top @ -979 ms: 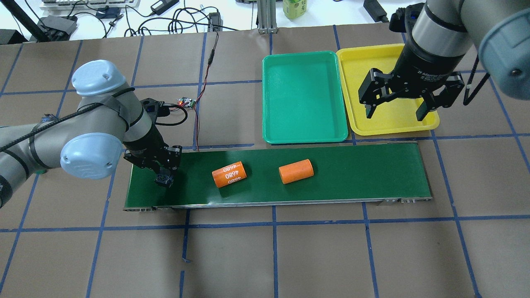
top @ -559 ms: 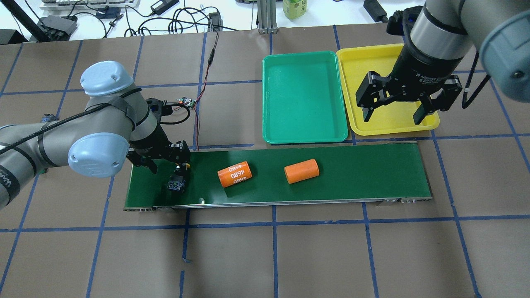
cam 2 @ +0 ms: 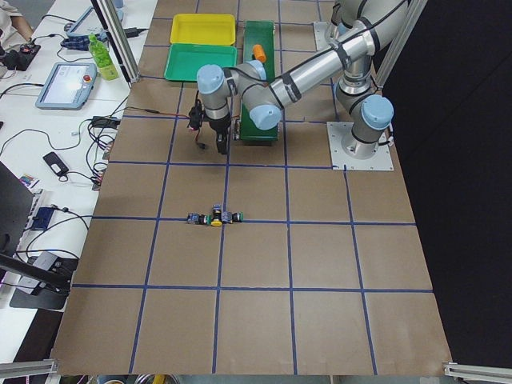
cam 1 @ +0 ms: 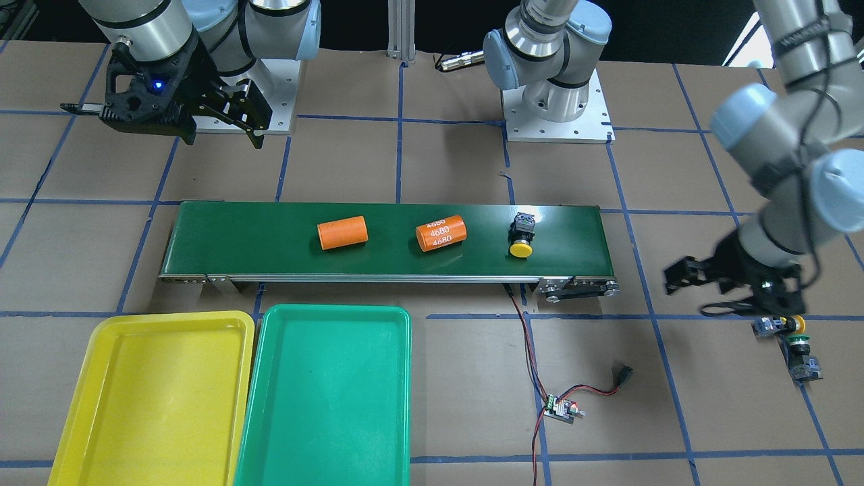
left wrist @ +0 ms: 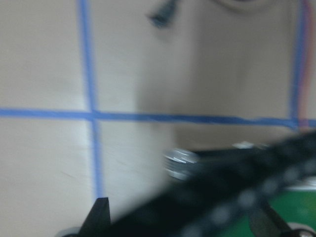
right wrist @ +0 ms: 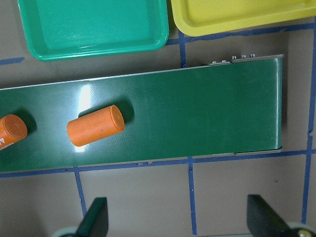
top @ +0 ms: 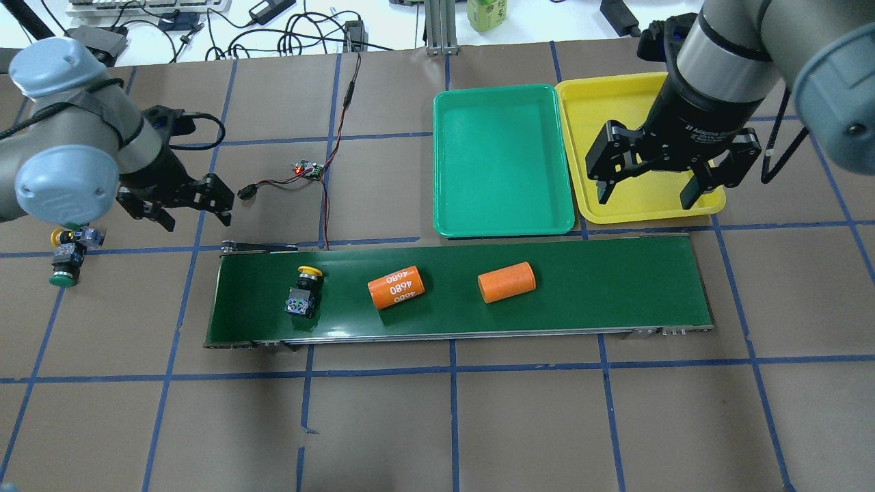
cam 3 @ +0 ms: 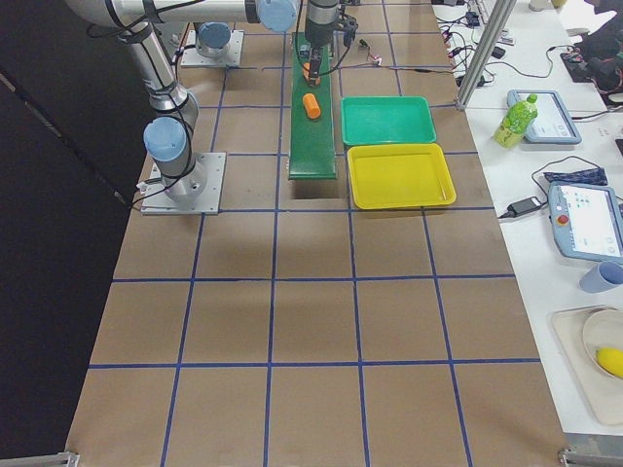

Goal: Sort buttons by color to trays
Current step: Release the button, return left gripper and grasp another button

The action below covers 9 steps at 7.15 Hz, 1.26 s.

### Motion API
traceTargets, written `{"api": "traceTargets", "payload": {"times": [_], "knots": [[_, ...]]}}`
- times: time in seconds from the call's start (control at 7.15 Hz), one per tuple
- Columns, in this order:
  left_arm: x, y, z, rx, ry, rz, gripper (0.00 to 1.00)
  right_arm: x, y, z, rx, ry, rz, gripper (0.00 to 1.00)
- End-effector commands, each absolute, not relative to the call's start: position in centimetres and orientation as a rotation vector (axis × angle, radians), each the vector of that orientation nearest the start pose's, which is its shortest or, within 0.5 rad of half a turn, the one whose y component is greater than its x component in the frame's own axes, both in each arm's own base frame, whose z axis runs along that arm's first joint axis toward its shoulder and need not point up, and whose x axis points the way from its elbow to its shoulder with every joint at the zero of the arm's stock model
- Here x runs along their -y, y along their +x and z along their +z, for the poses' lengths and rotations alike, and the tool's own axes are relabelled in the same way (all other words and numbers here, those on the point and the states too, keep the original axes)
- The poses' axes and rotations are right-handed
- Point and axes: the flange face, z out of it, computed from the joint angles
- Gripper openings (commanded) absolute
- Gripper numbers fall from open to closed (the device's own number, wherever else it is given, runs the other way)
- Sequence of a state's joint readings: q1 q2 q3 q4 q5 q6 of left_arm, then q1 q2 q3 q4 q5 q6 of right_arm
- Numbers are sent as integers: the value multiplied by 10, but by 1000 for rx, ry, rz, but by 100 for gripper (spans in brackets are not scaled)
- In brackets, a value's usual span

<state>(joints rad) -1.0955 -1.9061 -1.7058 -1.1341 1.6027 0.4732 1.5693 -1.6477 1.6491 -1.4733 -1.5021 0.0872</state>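
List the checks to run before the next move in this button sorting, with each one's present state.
1. Yellow-capped push-button switch lies on the dark-green conveyor belt, free of both grippers: ok.
2. Left gripper open, empty: ok.
3. Right gripper open above the bright yellow plastic tray: ok.
4. Yellow tray and bright green plastic tray show no buttons: ok.
5. Plain orange cylinder and numbered orange cylinder lie on the belt to the right of the switch: not ok, possible obstruction.
6. Belt running: cannot tell.

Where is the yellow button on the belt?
In the overhead view, the button lies near the belt's left end, just left of the numbered cylinder.
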Motion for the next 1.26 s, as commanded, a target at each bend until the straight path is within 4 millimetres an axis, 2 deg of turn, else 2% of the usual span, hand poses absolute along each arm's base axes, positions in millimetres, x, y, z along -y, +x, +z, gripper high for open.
{"api": "traceTargets", "payload": {"times": [0.0,0.14,0.28,0.42,0.7,0.84,0.98,1.12], "knots": [[627,259,248,-3102,16,4,100,448,138,477,-3076,142,160,100],[658,285,238,-3092,2,-37,100,448,136,477,-3079,149,169,100],[680,303,226,-3083,17,-56,100,444,137,481,-3083,146,155,100],[682,310,209,-3093,13,-26,100,439,135,487,-3083,150,131,100],[673,342,196,-3103,-36,-16,100,438,133,487,-3095,155,131,100],[667,342,188,-3116,-43,19,100,438,130,486,-3126,154,133,100],[664,343,191,-3113,-50,21,84,438,130,486,-3126,154,133,100],[663,344,183,-3120,-31,36,54,438,130,486,-3126,154,133,100]]}}
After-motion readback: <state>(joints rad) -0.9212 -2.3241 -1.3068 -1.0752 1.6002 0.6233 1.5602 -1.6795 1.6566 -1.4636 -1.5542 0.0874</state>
